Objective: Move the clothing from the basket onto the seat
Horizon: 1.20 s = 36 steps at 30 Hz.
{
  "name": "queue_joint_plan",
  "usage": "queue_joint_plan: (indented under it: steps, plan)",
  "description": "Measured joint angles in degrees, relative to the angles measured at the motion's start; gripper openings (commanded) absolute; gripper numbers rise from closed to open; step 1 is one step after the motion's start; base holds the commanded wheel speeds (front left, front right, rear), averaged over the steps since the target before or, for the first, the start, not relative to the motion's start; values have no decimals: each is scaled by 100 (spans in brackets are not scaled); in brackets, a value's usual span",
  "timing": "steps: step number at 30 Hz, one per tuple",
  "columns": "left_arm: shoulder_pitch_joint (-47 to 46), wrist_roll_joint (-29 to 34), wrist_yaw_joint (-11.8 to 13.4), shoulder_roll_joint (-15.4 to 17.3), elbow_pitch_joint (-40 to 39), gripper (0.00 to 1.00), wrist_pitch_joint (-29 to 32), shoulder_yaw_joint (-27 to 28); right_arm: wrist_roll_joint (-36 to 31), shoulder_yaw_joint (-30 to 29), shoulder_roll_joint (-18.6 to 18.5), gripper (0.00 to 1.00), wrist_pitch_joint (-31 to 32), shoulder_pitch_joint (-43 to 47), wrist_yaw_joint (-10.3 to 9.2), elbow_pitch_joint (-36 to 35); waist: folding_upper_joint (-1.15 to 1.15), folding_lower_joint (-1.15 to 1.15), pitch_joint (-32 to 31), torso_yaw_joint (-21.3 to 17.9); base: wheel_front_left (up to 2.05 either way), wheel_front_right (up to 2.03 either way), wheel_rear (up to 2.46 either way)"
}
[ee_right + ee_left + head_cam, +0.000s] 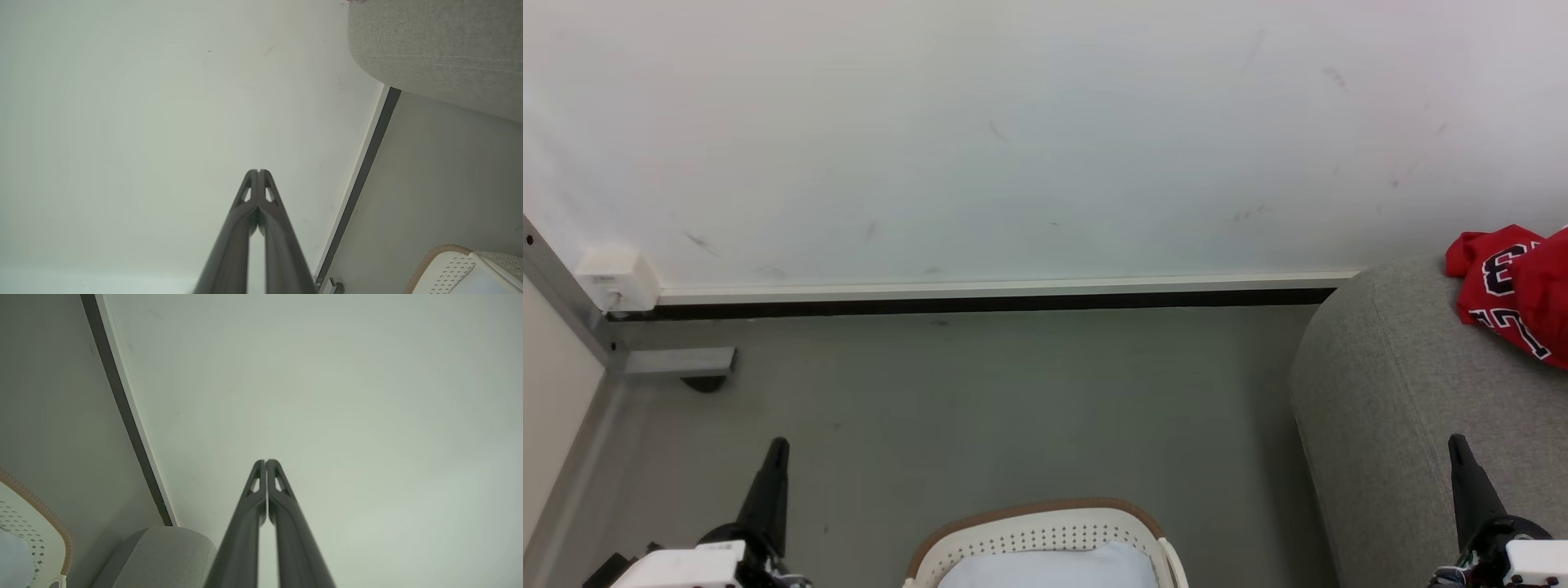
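The red jersey (1515,290) with black-and-white lettering lies on the light-grey seat (1388,408) at the right edge of the head view. The cream-white basket (1037,535) with a brown rim sits on the floor at the bottom centre; its inside looks pale, with no red cloth showing. My left gripper (778,447) points up at the lower left, shut and empty, left of the basket. My right gripper (1456,443) stands at the lower right over the seat's front, shut and empty. Both wrist views show the fingertips pressed together, left gripper (266,461), right gripper (258,171).
A white wall (1013,139) with a skirting board (996,290) runs across the back. A grey metal frame with a foot (678,363) and a white box (617,278) stand at the left. Grey floor (980,408) lies between basket and wall.
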Motion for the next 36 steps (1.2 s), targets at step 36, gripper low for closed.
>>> queue_joint_plan:
  steps: [36]
  plan:
    - [-1,0,0,-1,-1,0,0,0,0,0,0,0,0,-1,1,-1,0,-1,0,-1,0,0,0]
